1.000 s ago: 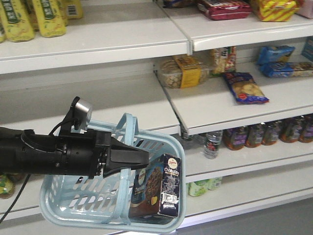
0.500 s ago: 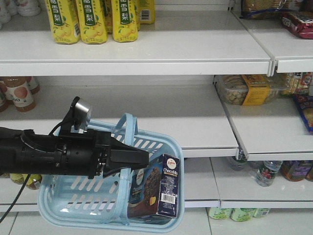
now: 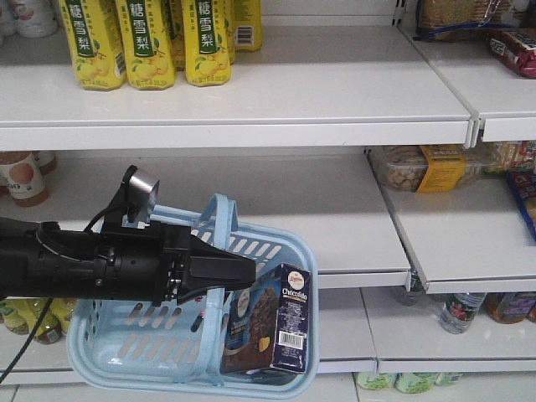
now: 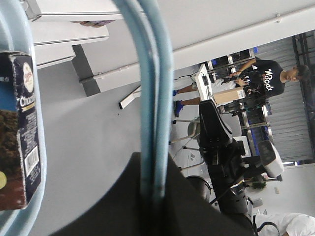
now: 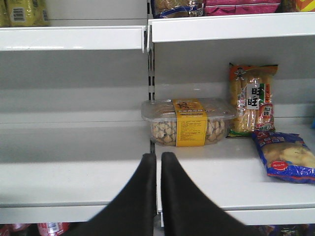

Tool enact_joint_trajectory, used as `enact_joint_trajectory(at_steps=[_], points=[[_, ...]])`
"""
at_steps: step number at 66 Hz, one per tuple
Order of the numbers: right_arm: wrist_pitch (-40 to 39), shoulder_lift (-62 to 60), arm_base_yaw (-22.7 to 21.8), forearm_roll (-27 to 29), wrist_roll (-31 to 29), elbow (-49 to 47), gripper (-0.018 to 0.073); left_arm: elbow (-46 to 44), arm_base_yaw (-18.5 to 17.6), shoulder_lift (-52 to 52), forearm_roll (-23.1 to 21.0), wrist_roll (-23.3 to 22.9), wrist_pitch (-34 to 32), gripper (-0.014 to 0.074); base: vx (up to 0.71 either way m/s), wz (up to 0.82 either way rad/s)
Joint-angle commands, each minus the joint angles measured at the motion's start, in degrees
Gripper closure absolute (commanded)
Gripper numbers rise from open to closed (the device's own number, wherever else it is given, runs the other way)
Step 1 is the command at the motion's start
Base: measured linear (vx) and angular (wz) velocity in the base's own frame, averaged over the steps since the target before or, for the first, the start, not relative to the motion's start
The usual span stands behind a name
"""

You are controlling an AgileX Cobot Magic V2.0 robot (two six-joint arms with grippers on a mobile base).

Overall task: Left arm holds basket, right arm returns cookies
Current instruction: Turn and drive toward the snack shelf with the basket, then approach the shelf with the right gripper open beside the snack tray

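In the front view my left gripper (image 3: 249, 270) is shut on the two hoop handles of the light blue basket (image 3: 126, 339), which hangs tilted in front of the shelves. The dark navy cookies box (image 3: 283, 322) stands upright in the basket's right end. In the left wrist view the handles (image 4: 155, 88) run down between the black fingers of the left gripper (image 4: 153, 164), and the cookies (image 4: 19, 147) show at the left edge. My right gripper (image 5: 158, 157) is shut on nothing and faces a shelf (image 5: 74, 172). The black right arm (image 4: 221, 157) shows in the left wrist view.
Yellow drink bottles (image 3: 146, 42) stand on the top shelf. A clear snack tub (image 5: 189, 123), an orange bag (image 5: 252, 98) and a blue bag (image 5: 285, 157) lie on the shelf ahead of my right gripper. A person (image 4: 268, 78) stands behind the robot.
In the front view the shelves have slid to the right, then slightly down. The left arm, basket and cookies keep the same places in the frame.
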Motion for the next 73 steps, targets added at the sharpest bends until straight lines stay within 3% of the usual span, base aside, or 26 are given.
enact_joint_trajectory(at_steps=[1, 73], points=[[-4.10, -0.70, -0.43, -0.11, -0.49, 0.93, 0.0570, -2.06, -0.34, -2.41, -7.13, 1.13, 4.37, 0.0599, 0.09, -0.10], [-4.18, -0.70, -0.43, -0.11, -0.49, 0.93, 0.0570, -2.06, -0.34, -2.41, -7.13, 1.13, 4.37, 0.0599, 0.07, 0.06]])
